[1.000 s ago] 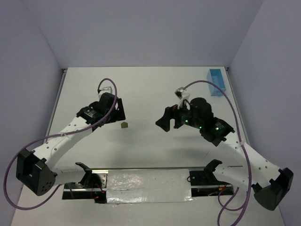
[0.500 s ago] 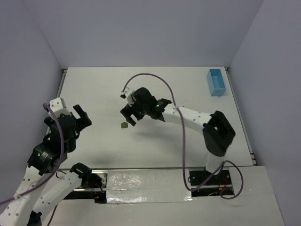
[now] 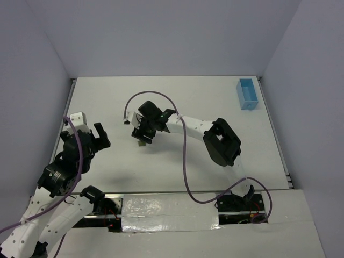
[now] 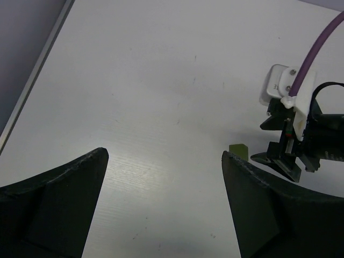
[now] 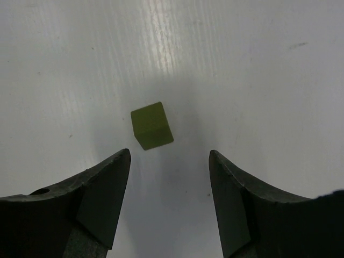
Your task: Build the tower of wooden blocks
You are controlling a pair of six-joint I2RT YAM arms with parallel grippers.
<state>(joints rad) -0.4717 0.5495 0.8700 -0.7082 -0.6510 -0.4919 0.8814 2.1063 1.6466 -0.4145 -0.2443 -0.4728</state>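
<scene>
One small olive-green wood block (image 5: 151, 126) lies on the white table (image 3: 183, 102); it also shows in the top view (image 3: 141, 143) and beside my right finger's tip in the left wrist view (image 4: 238, 150). My right gripper (image 5: 169, 156) hangs right over it, open, with the block just beyond its fingertips and not between them. From above, the right gripper (image 3: 142, 135) sits at the table's middle left. My left gripper (image 3: 102, 135) stands wide open and empty at the left, well away from the block. No tower is in view.
A light blue rectangular box (image 3: 247, 94) stands at the back right corner. The right arm (image 3: 199, 128) stretches leftward across the middle of the table. Grey walls close in the table on three sides.
The right arm has swung left across the table to the green block and its jaws have narrowed. The left arm has pulled back to the left near side.
</scene>
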